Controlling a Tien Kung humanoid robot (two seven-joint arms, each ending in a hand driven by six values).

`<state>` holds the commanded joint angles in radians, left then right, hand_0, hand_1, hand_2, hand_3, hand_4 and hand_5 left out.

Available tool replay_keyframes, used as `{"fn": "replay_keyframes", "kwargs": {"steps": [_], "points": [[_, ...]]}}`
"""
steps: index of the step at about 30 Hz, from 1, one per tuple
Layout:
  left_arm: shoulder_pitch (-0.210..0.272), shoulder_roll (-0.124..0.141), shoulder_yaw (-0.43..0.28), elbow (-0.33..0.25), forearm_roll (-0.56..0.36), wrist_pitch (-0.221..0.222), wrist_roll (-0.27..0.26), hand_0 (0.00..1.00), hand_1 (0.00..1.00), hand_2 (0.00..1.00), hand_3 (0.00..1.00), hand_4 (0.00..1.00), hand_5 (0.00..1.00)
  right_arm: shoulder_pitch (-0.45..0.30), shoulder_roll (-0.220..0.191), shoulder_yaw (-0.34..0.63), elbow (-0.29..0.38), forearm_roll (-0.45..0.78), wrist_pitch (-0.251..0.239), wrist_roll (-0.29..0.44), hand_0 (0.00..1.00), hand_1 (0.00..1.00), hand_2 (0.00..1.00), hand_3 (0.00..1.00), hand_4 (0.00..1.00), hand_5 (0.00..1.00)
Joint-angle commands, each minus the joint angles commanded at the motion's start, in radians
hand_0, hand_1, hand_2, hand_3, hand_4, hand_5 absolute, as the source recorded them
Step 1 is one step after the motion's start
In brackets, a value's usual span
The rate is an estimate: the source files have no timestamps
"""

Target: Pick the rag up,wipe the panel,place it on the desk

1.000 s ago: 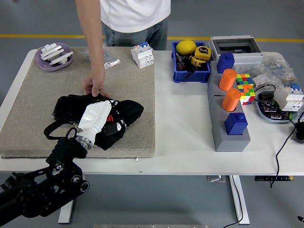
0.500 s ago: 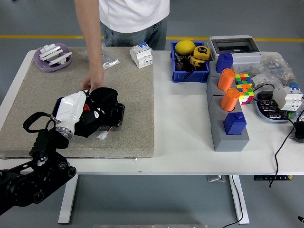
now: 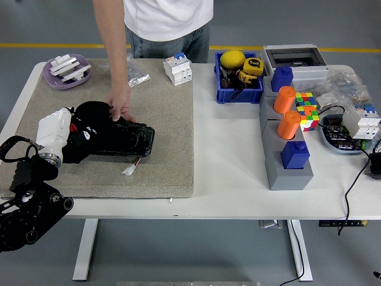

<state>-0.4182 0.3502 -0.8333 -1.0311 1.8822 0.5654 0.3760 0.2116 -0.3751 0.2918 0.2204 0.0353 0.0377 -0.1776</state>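
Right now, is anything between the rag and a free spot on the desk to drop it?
Nothing visible blocks it. The left hand holds the rag at the panel's left end on the mat. A person's hand presses the panel just right of the rag; the white connector lies in front.

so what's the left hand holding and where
The left hand grips the black rag at its left end, over the black panel; a person's hand steadies that panel.

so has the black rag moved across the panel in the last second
Yes. The left hand has dragged the black rag leftward along the panel, away from the mat's right edge, toward the purple dish's side.
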Motion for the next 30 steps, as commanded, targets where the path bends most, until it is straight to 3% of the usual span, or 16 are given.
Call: {"fn": "replay_keyframes", "kwargs": {"steps": [10,19,30], "points": [[0.003,0.011,-0.045,0.03,0.016,0.009,0.022,0.333,0.161,0.458,0.42,0.197,0.002,0.001,0.0,-0.003,0.001,0.006,0.001,0.001,0.706,0.621,0.684,0.643,0.998,0.571],[0.002,0.006,-0.019,0.019,0.003,0.006,0.013,0.332,0.159,0.455,0.414,0.187,0.002,0.004,0.001,-0.009,0.001,0.011,0.001,0.004,0.706,0.621,0.684,0.642,0.998,0.573],[-0.003,-0.019,0.085,-0.104,0.024,-0.005,0.035,0.332,0.162,0.459,0.421,0.197,0.002,0.004,-0.002,-0.004,0.001,0.006,0.001,0.001,0.706,0.615,0.684,0.642,0.998,0.573]]}}
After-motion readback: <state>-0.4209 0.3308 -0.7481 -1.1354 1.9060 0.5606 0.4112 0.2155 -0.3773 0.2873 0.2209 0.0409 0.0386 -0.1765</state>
